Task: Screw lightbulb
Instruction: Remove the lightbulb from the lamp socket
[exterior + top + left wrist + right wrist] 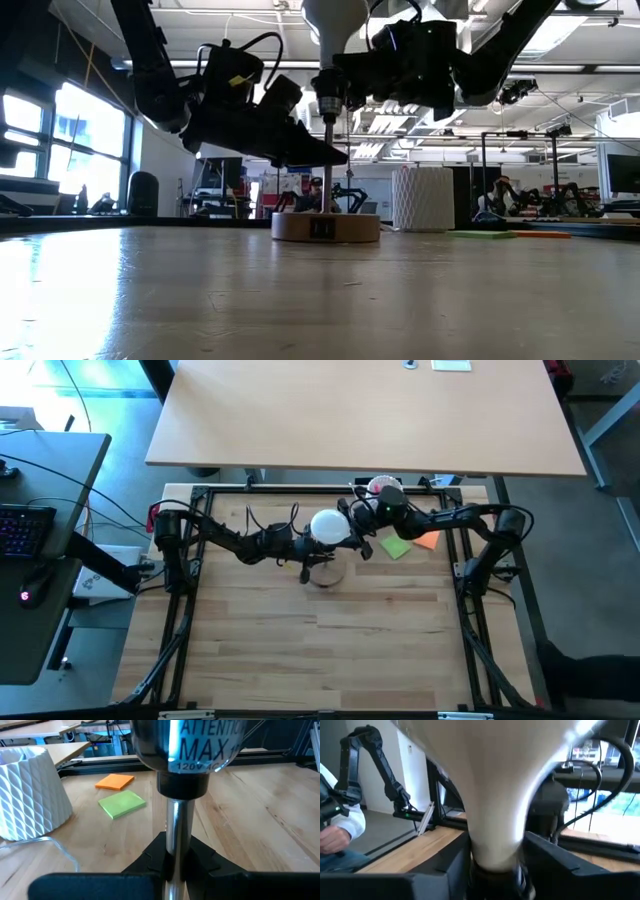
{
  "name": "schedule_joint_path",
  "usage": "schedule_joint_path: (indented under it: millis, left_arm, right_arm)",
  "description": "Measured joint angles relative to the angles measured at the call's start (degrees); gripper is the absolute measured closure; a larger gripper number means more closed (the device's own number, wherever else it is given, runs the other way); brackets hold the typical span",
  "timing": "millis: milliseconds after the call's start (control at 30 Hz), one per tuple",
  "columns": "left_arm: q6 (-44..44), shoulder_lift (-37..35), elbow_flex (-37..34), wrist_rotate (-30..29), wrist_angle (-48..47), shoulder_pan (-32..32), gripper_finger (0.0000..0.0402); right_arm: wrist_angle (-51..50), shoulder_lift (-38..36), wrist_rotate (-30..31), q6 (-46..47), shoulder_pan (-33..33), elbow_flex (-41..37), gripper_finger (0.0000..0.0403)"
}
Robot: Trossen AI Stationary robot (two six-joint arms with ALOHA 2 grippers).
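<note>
A lamp stands mid-table on its round wooden base (325, 227), with a thin metal stem (327, 150) and a black socket (328, 100) on top. The white lightbulb (330, 525) stands upright above the socket, neck down into it (335, 30). My left gripper (322, 155) is shut on the stem below the socket. My right gripper (345, 75) is opening around the bulb's neck, just above the socket. My left gripper pinches the lamp's metal stem (176, 837) between its two fingers, a little below the black socket (182, 782). The fingers come from the table's left, slanting slightly down, and lie across the stem. The lamp stands upright with its wooden base on the table. My right gripper has the bulb's narrow neck (495, 835) between its two opening fingers (445, 865), right above the socket. The fingers come level from the table's right and lie across the neck. The bulb stands upright, globe up, its lower end in the socket.
A white ribbed cup (25, 795) stands at the far side behind the lamp. A green sticky pad (122, 803) and an orange one (115, 781) lie right of it. A person's hand and white sleeve (335, 830) show beyond the table.
</note>
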Motion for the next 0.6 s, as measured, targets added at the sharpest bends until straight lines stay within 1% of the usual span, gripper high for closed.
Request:
schedule_joint_path:
  millis: [200, 267, 367, 600]
  left_arm:
    - [0.2, 0.0, 0.0, 0.2, -0.1, -0.1, 0.0372]
    - [0.2, 0.0, 0.0, 0.2, -0.1, -0.1, 0.0372]
    - [0.1, 0.0, 0.0, 0.1, -0.1, -0.1, 0.0372]
    - [-0.1, 0.0, 0.0, -0.4, -0.2, -0.1, 0.0371]
  right_arm:
    - [0.0, -0.2, 0.6, 0.6, 0.8, -0.1, 0.0166]
    - [0.1, -0.2, 1.4, 0.5, 0.8, -0.1, 0.0153]
    - [-1.8, -1.7, 3.3, 0.0, 0.9, -0.1, 0.0148]
    - [-14.0, -8.8, 11.6, -11.0, 3.5, -0.1, 0.0147]
